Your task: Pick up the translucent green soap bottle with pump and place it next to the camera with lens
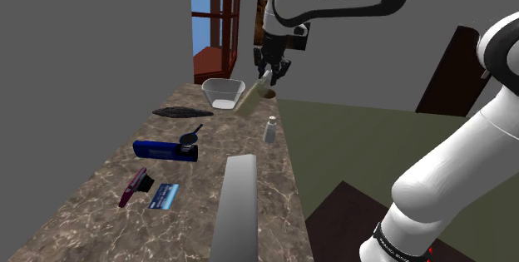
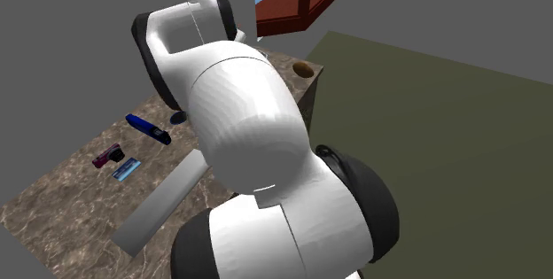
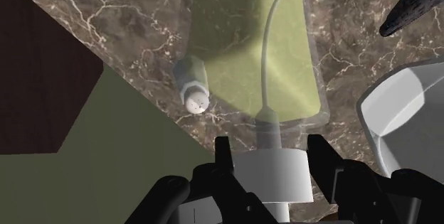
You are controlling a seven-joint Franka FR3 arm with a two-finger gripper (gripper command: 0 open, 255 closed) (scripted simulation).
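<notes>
My black gripper (image 1: 270, 72) hangs over the far end of the marble counter (image 1: 100, 219), shut on the white pump collar (image 3: 274, 176) of the translucent green soap bottle (image 1: 249, 100). The bottle (image 3: 249, 45) dangles tilted below the fingers (image 3: 222, 160), lifted off the counter beside a clear bowl (image 1: 223, 92). A small purple and black camera-like object (image 1: 133, 187) lies near the counter's near end; it also appears in the second exterior view (image 2: 108, 155).
A white shaker (image 1: 270, 129) stands just below the bottle, by the counter's edge. A blue oblong object (image 1: 165, 150), a dark flat patch (image 1: 183, 112), a blue card (image 1: 165, 195) and a long grey slab (image 1: 237, 210) lie on the counter.
</notes>
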